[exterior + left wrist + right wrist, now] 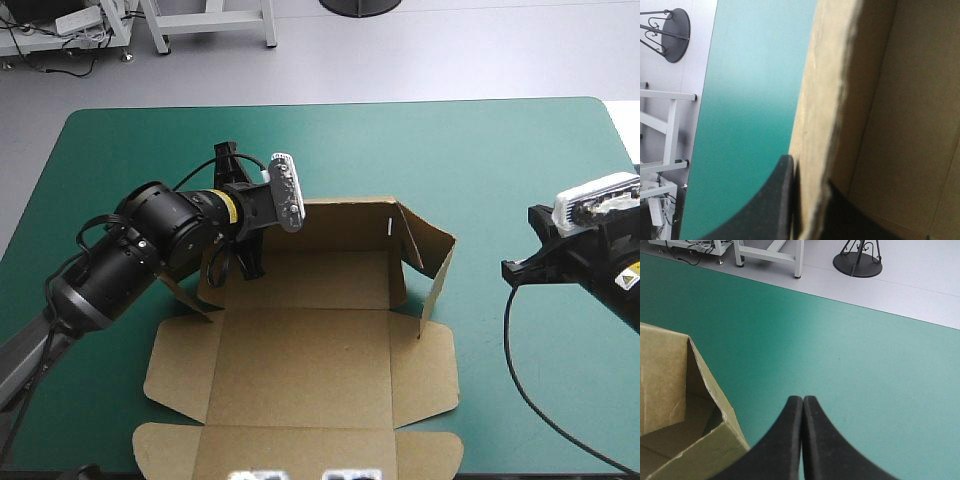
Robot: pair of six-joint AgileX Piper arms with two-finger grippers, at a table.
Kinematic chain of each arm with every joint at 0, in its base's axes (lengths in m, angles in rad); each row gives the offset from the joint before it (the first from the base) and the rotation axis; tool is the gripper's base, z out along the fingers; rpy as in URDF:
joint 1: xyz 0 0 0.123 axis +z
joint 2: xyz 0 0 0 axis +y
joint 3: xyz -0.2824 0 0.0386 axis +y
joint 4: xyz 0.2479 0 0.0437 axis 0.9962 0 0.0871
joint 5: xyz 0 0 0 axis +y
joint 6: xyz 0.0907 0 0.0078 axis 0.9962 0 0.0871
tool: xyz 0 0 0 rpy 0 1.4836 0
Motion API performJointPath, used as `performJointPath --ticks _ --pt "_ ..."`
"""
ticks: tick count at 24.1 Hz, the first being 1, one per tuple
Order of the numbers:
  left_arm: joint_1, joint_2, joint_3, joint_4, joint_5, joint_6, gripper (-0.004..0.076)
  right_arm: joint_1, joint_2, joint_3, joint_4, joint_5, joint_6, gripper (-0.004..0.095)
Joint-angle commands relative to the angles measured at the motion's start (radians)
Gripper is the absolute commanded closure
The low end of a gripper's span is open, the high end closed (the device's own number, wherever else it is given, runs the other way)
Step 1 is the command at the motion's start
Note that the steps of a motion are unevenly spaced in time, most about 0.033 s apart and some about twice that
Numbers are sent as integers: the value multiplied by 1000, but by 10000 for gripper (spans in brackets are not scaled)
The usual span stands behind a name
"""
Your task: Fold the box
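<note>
Black fingers of the left gripper are pinching a raised wall edge, a sound hold on the probably light, stiff brown cardboard box lying at the teal-green table's near edge, while the empty right gripper is hovering pressed together nearby.

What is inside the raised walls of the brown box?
Only the bare brown floor of the box shows, nothing on it. The left claw, shut on the far wall, covers the floor's left corner.

Box: matt brown board, rough fibrous cut edge. Table cover: smooth matt teal-green.
</note>
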Motion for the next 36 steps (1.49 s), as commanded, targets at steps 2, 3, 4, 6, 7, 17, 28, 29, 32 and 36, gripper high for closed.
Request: performJointPath --ticks 2,3,4,6,7,17,28,29,32,36 --pt "-93 -13 12 181 -97 -156 715 1 39 -35 13 -48 -11 928" --pt "-117 -10 25 228 -102 -193 715 1 55 -35 22 -33 -22 928" --pt "-139 -5 43 284 -113 -243 715 1 68 -35 35 -13 -43 928" --pt "-167 3 74 363 -122 -309 715 1 101 -35 71 12 -83 928" --pt "-176 5 88 392 -125 -336 715 1 114 -35 84 12 -93 928" --pt "-175 9 229 554 -235 -477 715 1 317 -184 103 38 -136 928" --pt "-175 9 233 588 -272 -499 715 1 739 -520 269 370 -161 933" --pt "-175 9 233 593 -272 -499 715 1 756 -524 274 375 -164 933" --pt "-160 34 233 612 -279 -499 715 1 763 -524 281 379 -176 933" --pt "-145 81 233 649 -328 -497 715 1 763 -524 285 404 -176 933"
